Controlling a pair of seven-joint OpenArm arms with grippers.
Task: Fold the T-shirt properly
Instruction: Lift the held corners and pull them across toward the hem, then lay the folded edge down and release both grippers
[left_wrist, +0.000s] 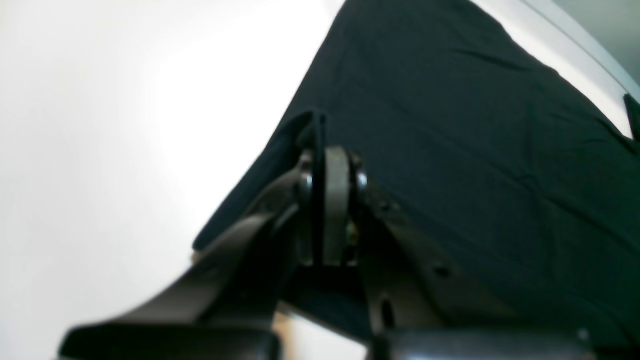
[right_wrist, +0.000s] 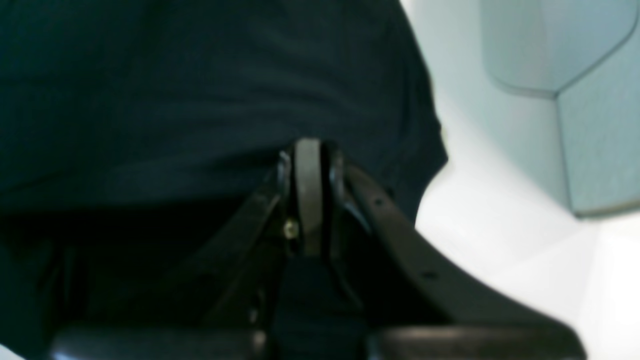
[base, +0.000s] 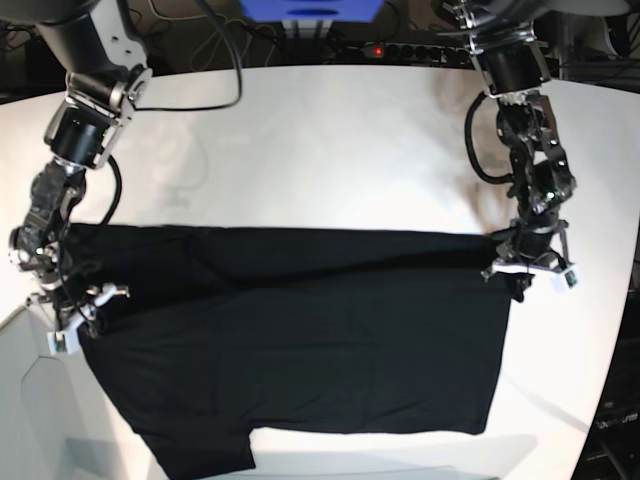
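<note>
Standing at the table, going left to right as the base view lays it out: the right gripper is pressed together on a sleeve-side edge of the shirt, which lies spread across the near half and hangs a little over the front edge. Across at the far side, the left gripper pinches the shirt's corner. It looks light, limp and slack, so it should sag between grips; edges and corners seem the places to hold. No containers are in sight.
</note>
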